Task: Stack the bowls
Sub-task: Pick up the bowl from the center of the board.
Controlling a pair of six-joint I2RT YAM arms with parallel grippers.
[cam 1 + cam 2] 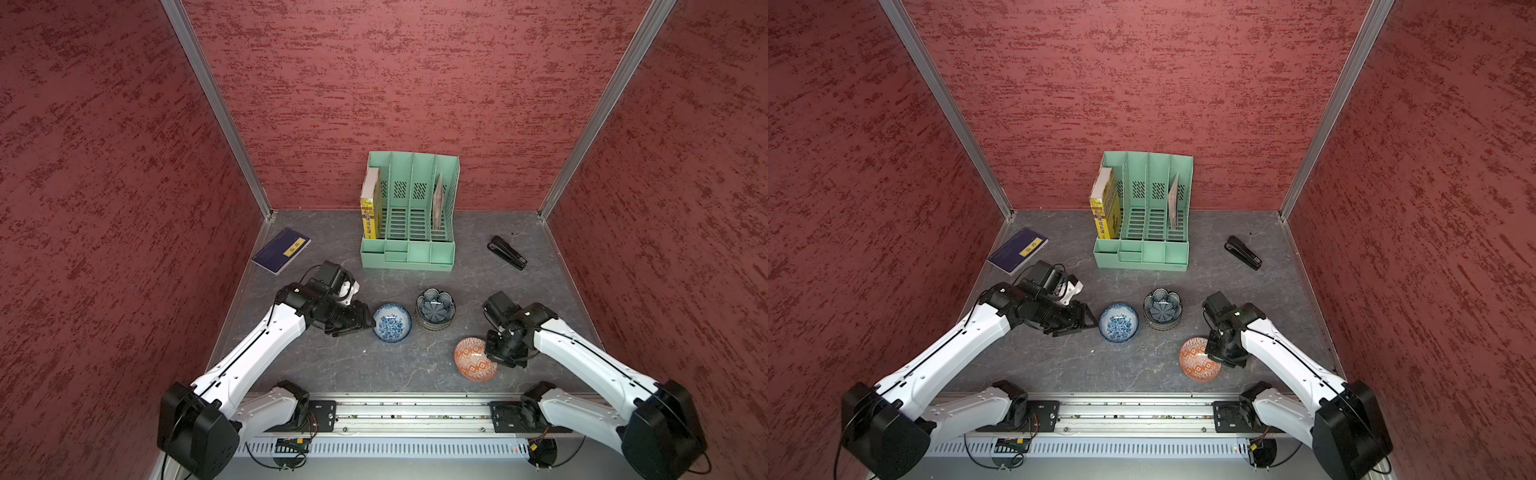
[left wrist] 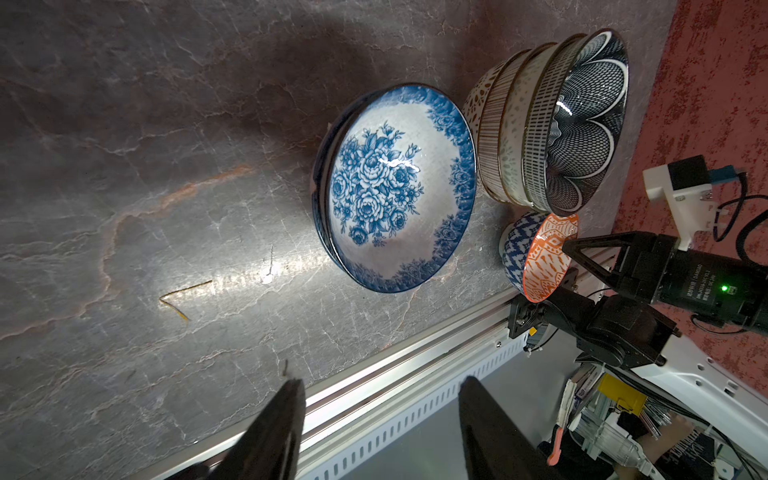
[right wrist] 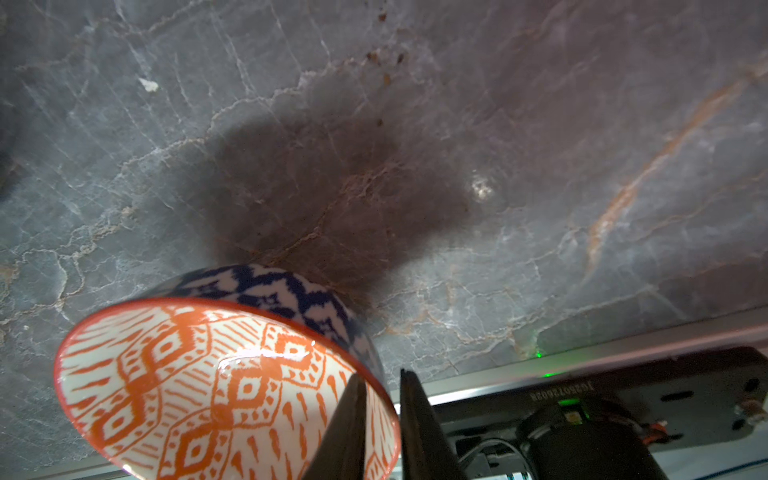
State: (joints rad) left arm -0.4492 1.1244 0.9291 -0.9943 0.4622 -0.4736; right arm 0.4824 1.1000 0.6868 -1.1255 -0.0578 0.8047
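A stack of several bowls (image 1: 435,309) (image 1: 1162,308) stands mid-table, with the dark scalloped flower bowl (image 2: 582,124) on top. Left of it sits a blue-white bowl (image 1: 392,322) (image 2: 395,187); a second rim shows under it. My left gripper (image 1: 368,322) (image 2: 382,382) is open just left of that bowl and holds nothing. The orange-white diamond bowl (image 1: 471,361) (image 3: 187,395) is near the front right and looks slightly tipped. My right gripper (image 1: 492,353) (image 3: 380,374) is shut on its right rim, one finger inside and one outside.
A green file organizer (image 1: 409,216) with a yellow book (image 1: 370,203) stands at the back wall. A blue notebook (image 1: 282,249) lies at the back left and a black stapler (image 1: 507,252) at the back right. An aluminium rail (image 1: 415,411) runs along the front edge.
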